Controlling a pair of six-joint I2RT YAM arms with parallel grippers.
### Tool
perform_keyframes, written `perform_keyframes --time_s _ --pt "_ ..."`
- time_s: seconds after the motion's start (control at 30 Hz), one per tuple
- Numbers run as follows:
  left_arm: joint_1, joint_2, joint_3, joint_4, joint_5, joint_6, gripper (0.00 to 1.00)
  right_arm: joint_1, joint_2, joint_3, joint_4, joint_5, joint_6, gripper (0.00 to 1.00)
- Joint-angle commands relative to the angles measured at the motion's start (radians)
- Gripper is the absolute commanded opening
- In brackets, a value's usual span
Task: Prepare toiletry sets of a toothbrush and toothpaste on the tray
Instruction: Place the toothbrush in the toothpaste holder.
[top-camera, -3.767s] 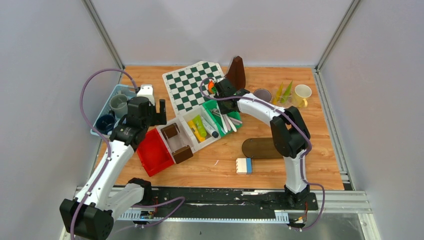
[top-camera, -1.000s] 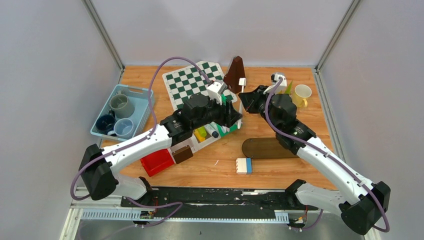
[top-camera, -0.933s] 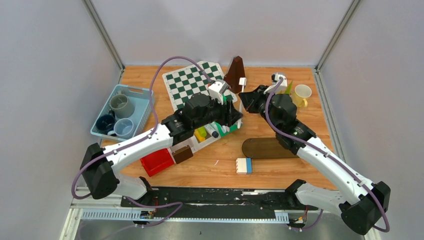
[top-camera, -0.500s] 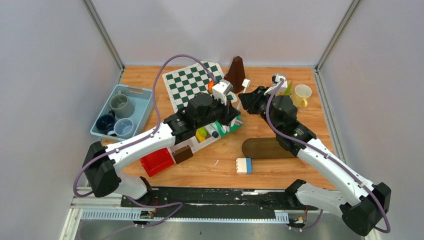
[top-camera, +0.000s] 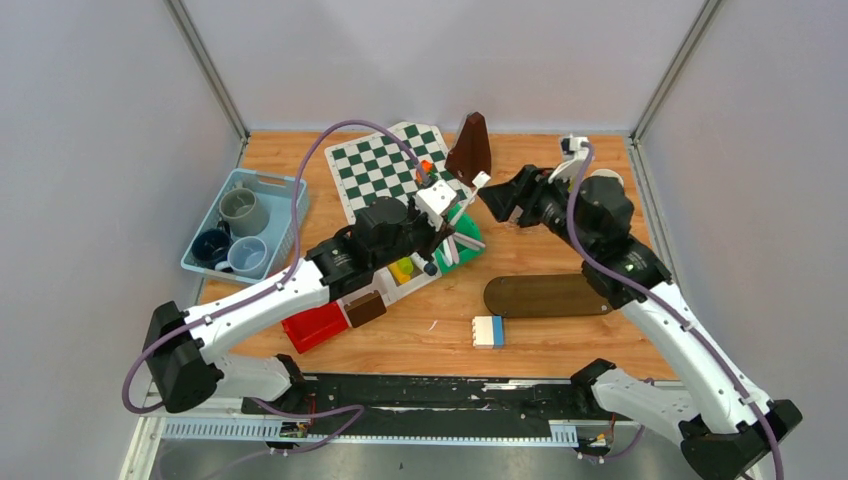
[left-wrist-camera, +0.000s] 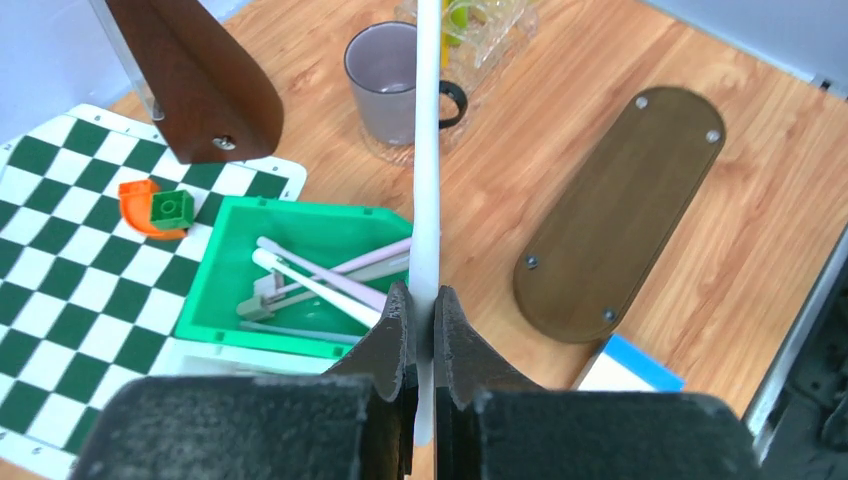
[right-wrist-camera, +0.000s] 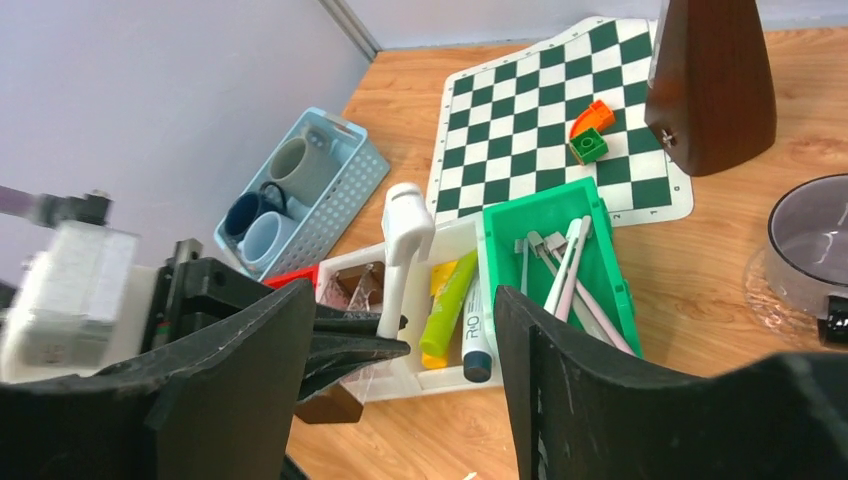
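My left gripper (left-wrist-camera: 420, 300) is shut on a slim white toothbrush (left-wrist-camera: 428, 150), low on its handle; the brush points up and away, tilted toward the right arm (top-camera: 478, 184). My right gripper (right-wrist-camera: 403, 300) is open just right of the brush head (right-wrist-camera: 405, 215) and touches nothing. The dark oval tray (top-camera: 545, 295) lies bare on the table. A grey mug (left-wrist-camera: 390, 70) stands beyond the green bin (top-camera: 462, 240) of toothbrushes. Yellow and green tubes (right-wrist-camera: 450, 300) lie in the white bin. Grey-green (top-camera: 240, 208), dark blue (top-camera: 212, 243) and light blue (top-camera: 246, 254) mugs sit in the basket (top-camera: 290, 200).
A chessboard (top-camera: 380, 165) and a brown pyramid-shaped metronome (top-camera: 470, 148) are at the back. A red bin (top-camera: 315, 325) and brown blocks sit left of the white bin. A blue-and-white block (top-camera: 489, 331) lies near the front.
The left gripper shut on the toothbrush that the right gripper held upright. The right gripper then opened and drew back to the right; the brush now tilts in the left gripper.
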Motion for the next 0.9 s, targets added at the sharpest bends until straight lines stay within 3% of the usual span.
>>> perform_keyframes --time_s 0.0,0.3,0.87 --pt "-0.004 -0.045 -0.007 -0.038 0.022 0.171 0.00 -0.139 -0.035 0.110 -0.139 -0.358 -0.031 0.67" --pt "-0.005 -0.064 0.002 -0.057 0.174 0.211 0.00 -0.343 -0.040 0.130 -0.211 -0.707 -0.031 0.64" --pt "-0.004 -0.029 0.064 -0.104 0.284 0.255 0.00 -0.371 0.007 0.085 -0.196 -0.716 -0.009 0.53"
